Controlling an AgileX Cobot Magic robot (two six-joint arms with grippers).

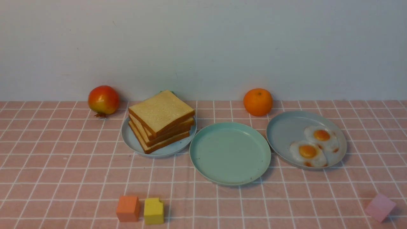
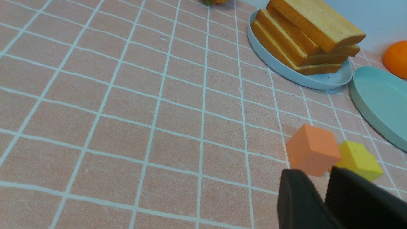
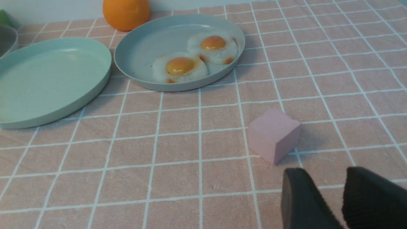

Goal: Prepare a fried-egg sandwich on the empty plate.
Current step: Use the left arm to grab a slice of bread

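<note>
The empty mint-green plate (image 1: 230, 153) sits at the table's middle; it also shows in the left wrist view (image 2: 378, 101) and the right wrist view (image 3: 47, 79). Several toast slices (image 1: 160, 119) are stacked on a grey-blue plate (image 1: 133, 143) to its left. Two fried eggs (image 1: 307, 152) lie on another grey-blue plate (image 1: 286, 130) to its right. Neither gripper shows in the front view. My left gripper (image 2: 321, 173) is slightly open and empty, low near the orange cube. My right gripper (image 3: 327, 173) is slightly open and empty, just short of the pink cube.
A red-yellow fruit (image 1: 103, 99) and an orange (image 1: 258, 101) stand at the back by the wall. An orange cube (image 1: 127, 208) and a yellow cube (image 1: 153, 210) sit near the front left, a pink cube (image 1: 380, 207) near the front right.
</note>
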